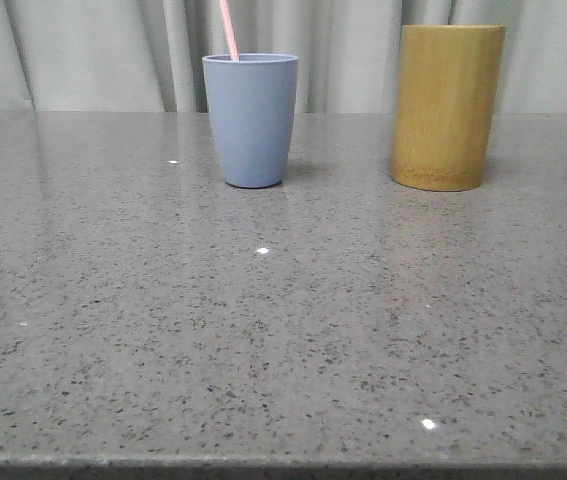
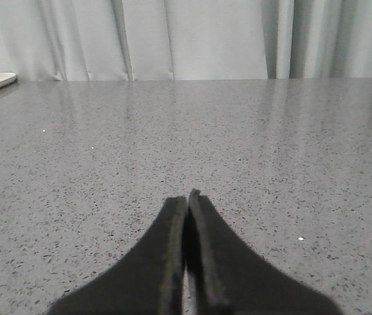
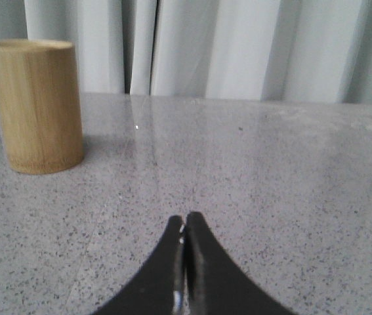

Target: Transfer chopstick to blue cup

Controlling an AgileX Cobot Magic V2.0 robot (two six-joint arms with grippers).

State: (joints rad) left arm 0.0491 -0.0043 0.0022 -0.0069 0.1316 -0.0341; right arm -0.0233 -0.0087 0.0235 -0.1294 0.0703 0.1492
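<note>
From the front I read the chopstick [image 1: 229, 30] as already standing in the blue cup [image 1: 251, 120], its pink shaft poking up out of the rim and leaning a little toward the side away from the bamboo cylinder [image 1: 446, 106]. The cup sits upright on the grey speckled tabletop [image 1: 283, 330], well apart from the cylinder, roughly level with it. My left claw [image 2: 188, 200] is pressed together with nothing between the tips, hovering low over bare tabletop. My right claw [image 3: 184, 222] is pressed together too, carrying nothing, with the bamboo cylinder ahead of it and off to one side. So I judge the transfer done and this the retreat or rest step. Next move calls for little: keep both arms clear of the cup so the stick isn't knocked, and park. I can't see the chopstick's lower end inside the cup.
</note>
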